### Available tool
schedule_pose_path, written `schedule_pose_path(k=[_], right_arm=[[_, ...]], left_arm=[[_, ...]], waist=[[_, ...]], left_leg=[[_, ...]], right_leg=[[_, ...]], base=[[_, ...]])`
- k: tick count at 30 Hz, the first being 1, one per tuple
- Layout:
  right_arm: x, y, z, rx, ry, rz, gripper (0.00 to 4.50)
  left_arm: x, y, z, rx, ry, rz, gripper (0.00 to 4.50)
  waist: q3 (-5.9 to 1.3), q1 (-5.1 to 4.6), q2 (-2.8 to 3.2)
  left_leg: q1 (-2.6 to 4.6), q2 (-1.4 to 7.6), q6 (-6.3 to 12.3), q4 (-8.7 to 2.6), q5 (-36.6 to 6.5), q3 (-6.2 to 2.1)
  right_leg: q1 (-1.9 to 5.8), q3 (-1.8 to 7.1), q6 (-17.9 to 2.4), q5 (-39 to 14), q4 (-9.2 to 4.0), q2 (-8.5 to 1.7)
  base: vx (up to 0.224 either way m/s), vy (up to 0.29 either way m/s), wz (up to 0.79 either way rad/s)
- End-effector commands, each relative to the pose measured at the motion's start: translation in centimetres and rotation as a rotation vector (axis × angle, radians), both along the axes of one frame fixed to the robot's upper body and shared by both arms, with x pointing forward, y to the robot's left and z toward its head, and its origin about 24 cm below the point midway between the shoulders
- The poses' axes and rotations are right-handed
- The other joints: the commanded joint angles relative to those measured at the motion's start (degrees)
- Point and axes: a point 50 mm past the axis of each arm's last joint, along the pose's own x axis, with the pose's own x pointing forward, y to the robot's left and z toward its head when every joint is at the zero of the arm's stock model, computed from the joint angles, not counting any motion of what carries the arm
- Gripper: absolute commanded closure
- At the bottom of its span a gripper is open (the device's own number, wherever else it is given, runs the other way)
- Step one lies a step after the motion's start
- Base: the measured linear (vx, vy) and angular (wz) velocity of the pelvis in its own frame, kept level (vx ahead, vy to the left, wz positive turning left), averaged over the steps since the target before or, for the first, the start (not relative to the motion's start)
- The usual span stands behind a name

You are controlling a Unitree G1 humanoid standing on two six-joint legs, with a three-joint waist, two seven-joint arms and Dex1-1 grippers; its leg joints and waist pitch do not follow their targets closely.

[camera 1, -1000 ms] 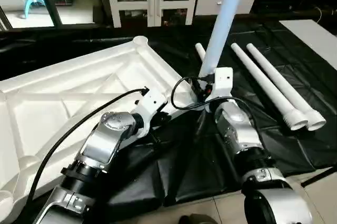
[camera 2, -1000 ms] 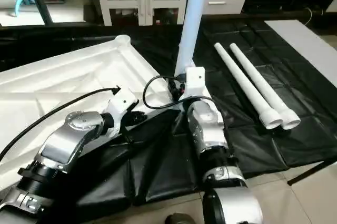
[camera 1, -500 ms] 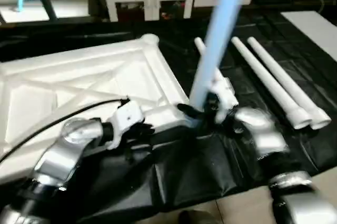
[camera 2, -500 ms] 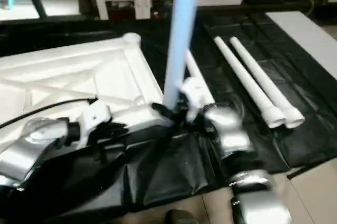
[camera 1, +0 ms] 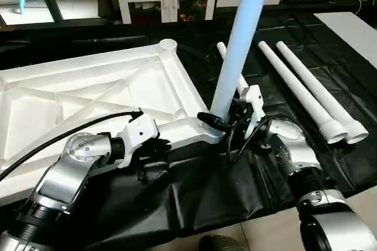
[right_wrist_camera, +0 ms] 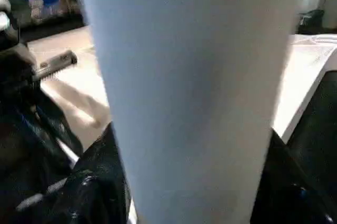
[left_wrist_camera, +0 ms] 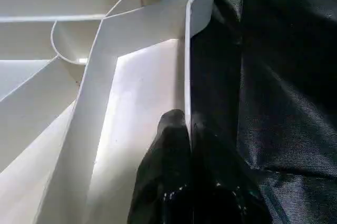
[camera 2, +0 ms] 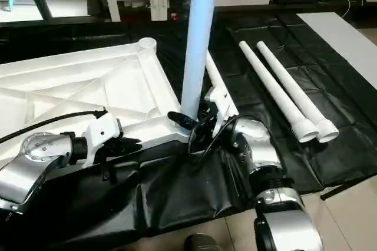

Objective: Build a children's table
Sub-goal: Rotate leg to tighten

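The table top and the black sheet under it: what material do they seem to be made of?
The table top looks like moulded white plastic with a smooth, slightly glossy finish: thin raised ribs and a round socket at its corner. The black sheet seems a thin plastic or coated fabric, since it creases and reflects light; which one is unclear.

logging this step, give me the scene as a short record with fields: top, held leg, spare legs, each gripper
top: white table top, ribbed underside up, on black sheet
held leg: white leg, near upright, lower end at the top's near corner socket
spare legs: three legs lying on the sheet, two side by side, one behind the held leg
left gripper: fingers pinch the top's edge wall
right gripper: fingers shut on the held leg
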Motion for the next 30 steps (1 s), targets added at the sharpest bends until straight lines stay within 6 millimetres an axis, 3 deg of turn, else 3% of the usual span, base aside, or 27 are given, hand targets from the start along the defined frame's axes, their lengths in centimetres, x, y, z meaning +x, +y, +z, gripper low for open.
schedule_pose_path(k=[1, 8, 14, 18, 20, 21, 23, 25, 29, 30], right_arm=[[0.1, -0.3, 0.3, 0.060, 0.013, -0.034, 2.27], [-0.2, -0.1, -1.9, 0.022, 0.103, -0.184, 2.46], [-0.6, 0.3, -4.1, -0.053, 0.172, -0.409, 2.48], [-0.6, 1.2, -5.2, -0.061, 0.245, -0.569, 2.51], [-0.7, 2.6, -6.0, -0.061, 0.319, -0.673, 2.51], [-0.7, 3.2, -6.2, -0.061, 0.340, -0.703, 2.51], [-1.0, 5.2, -6.0, -0.079, 0.297, -0.685, 2.51], [-0.9, 5.7, -5.4, -0.043, 0.276, -0.651, 2.51], [-0.3, 4.9, -4.4, 0.020, 0.250, -0.609, 2.51], [-0.3, 4.7, -3.1, 0.077, 0.177, -0.481, 2.51]], left_arm=[[-0.7, 0.5, -1.9, 0.041, 0.087, 0.012, 4.50], [-0.7, -0.1, -2.0, 0.041, 0.088, 0.013, 4.50], [0.4, -1.6, -2.5, 0.052, 0.076, 0.103, 4.50], [1.8, -3.5, -2.5, 0.039, 0.063, 0.216, 4.50], [2.8, -5.5, -2.4, 0.003, 0.072, 0.294, 4.50], [3.2, -6.3, -2.3, -0.016, 0.078, 0.317, 4.50], [3.6, -8.6, -1.9, -0.068, 0.103, 0.328, 4.50], [3.4, -9.1, -1.8, -0.075, 0.101, 0.291, 4.50], [2.8, -8.2, -1.8, -0.072, 0.068, 0.216, 4.50], [2.4, -7.1, -2.2, -0.061, 0.089, 0.200, 4.50]], waist=[[-3.91, 0.42, 0.27], [-3.71, 0.41, 0.27], [-3.32, 0.42, 0.25], [-2.78, 0.77, 0.45], [-2.82, 0.84, 0.47], [-2.78, 0.94, 0.44], [-2.77, 1.06, 0.11], [-2.78, 1.28, 0.17], [-2.99, 1.14, 0.21], [-3.05, 0.92, 0.16]], left_leg=[[0.42, 1.87, 8.79, -3.26, -3.7, -0.54], [0.48, 1.82, 7.39, -3.29, -5.3, -0.56], [0.86, 1.70, 3.25, -3.57, -9.6, -0.58], [1.65, 1.52, 0.53, -3.92, -15.6, -0.86], [1.74, 1.54, -0.12, -4.00, -15.9, -0.81], [2.22, 1.41, -0.50, -3.96, -16.6, -0.66], [2.08, 1.20, -0.36, -3.92, -17.9, -0.68], [1.83, 1.20, 0.26, -4.08, -18.7, -0.91], [1.03, 1.29, 1.08, -4.41, -18.2, -1.34], [0.83, 1.34, 1.43, -4.44, -17.7, -1.32]], right_leg=[[3.92, 2.83, -17.9, -0.7, -3.09, -3.84], [3.81, 2.83, -17.1, -4.0, -3.37, -3.83], [3.37, 2.97, -14.4, -11.4, -4.27, -3.69], [2.84, 2.86, -11.6, -21.0, -5.44, -3.78], [2.63, 2.93, -11.0, -20.7, -5.54, -3.63], [2.22, 2.91, -10.3, -21.2, -5.75, -3.42], [2.23, 2.87, -9.5, -22.4, -5.90, -3.37], [2.34, 2.78, -8.4, -23.4, -6.11, -3.59], [2.87, 2.67, -8.0, -21.7, -5.82, -3.73], [3.04, 2.70, -8.4, -20.5, -5.67, -3.80]], base=[[0.000, 0.000, 0.00], [0.000, 0.000, 0.00], [0.000, 0.000, 0.00], [0.000, 0.000, 0.00], [0.000, 0.000, 0.00], [0.000, 0.000, 0.00], [0.000, 0.000, 0.00], [0.000, 0.000, 0.00], [0.000, 0.000, 0.00], [0.000, 0.000, 0.00]])
